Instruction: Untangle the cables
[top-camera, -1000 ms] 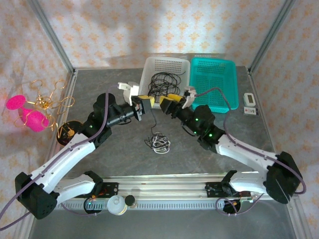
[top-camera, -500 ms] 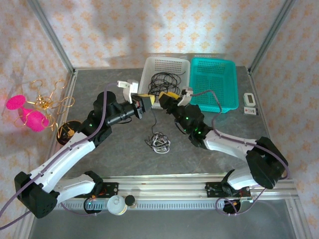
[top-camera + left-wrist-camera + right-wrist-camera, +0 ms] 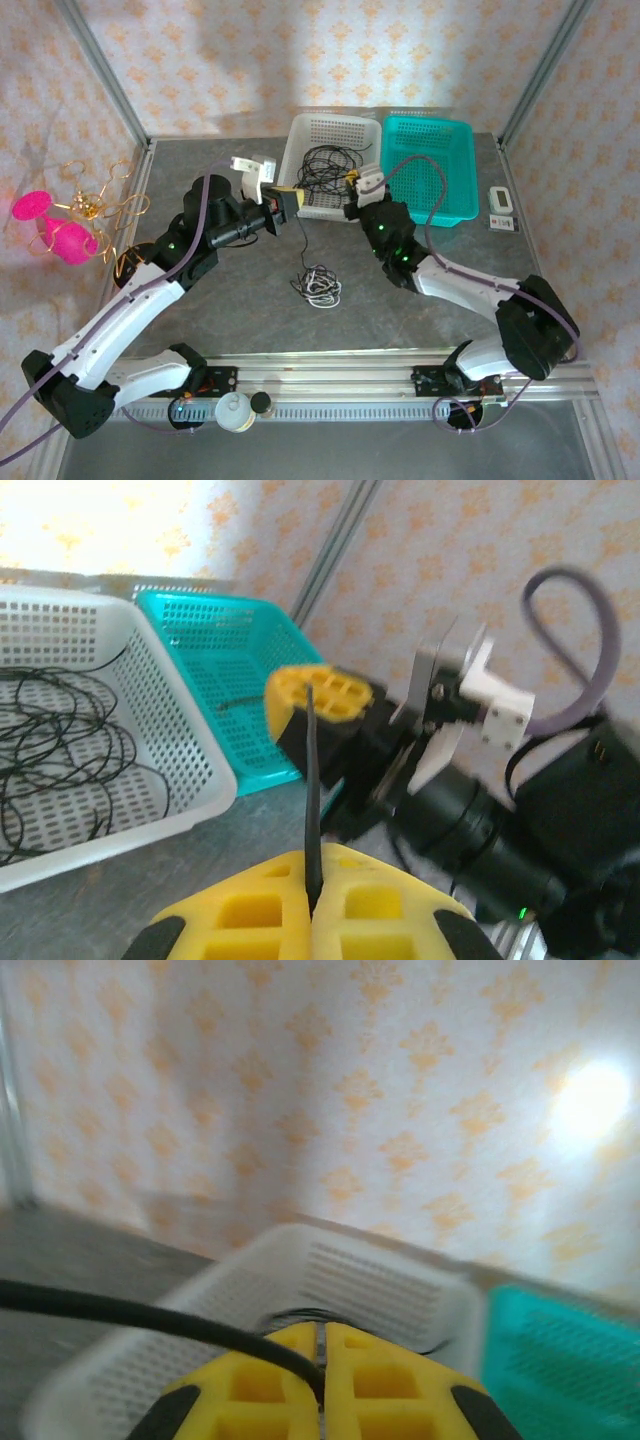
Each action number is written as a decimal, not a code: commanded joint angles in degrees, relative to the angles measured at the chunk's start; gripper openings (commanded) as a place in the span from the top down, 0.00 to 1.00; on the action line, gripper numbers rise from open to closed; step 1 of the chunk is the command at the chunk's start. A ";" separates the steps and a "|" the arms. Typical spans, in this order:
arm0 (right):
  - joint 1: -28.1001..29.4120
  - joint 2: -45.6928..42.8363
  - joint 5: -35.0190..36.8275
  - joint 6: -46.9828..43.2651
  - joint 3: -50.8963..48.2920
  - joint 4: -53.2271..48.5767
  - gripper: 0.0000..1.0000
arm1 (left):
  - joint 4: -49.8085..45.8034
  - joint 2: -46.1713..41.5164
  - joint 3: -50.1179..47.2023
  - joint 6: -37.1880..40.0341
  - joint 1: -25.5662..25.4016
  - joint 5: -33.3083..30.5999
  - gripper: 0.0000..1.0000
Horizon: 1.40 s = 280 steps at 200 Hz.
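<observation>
The left gripper [image 3: 287, 199] is clenched on a thin black cable [image 3: 312, 800], pinched in the seam between its yellow fingers [image 3: 250, 910]. The right gripper [image 3: 351, 183] is clamped on the same cable [image 3: 120, 1317], which leaves its fingers to the left in the right wrist view. In the top view the cable [image 3: 303, 240] hangs from the left gripper down to a black-and-white tangle [image 3: 320, 285] on the counter [image 3: 220, 300], between the two arms. More black cables [image 3: 325, 163] lie in loose loops in the white basket [image 3: 292, 155], beside the teal basket [image 3: 430, 170].
</observation>
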 commanded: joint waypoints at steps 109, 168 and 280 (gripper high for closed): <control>-9.35 4.21 -9.13 -67.70 24.10 -14.76 0.91 | 0.28 3.15 -5.97 2.77 -1.49 10.14 1.00; -10.10 7.06 -17.50 -76.53 26.59 -1.14 0.96 | 8.33 7.62 -8.10 0.23 -4.21 11.46 1.00; -10.17 5.39 -26.65 -60.48 28.64 5.13 0.49 | 27.39 7.93 -14.86 -6.26 -6.39 4.90 1.00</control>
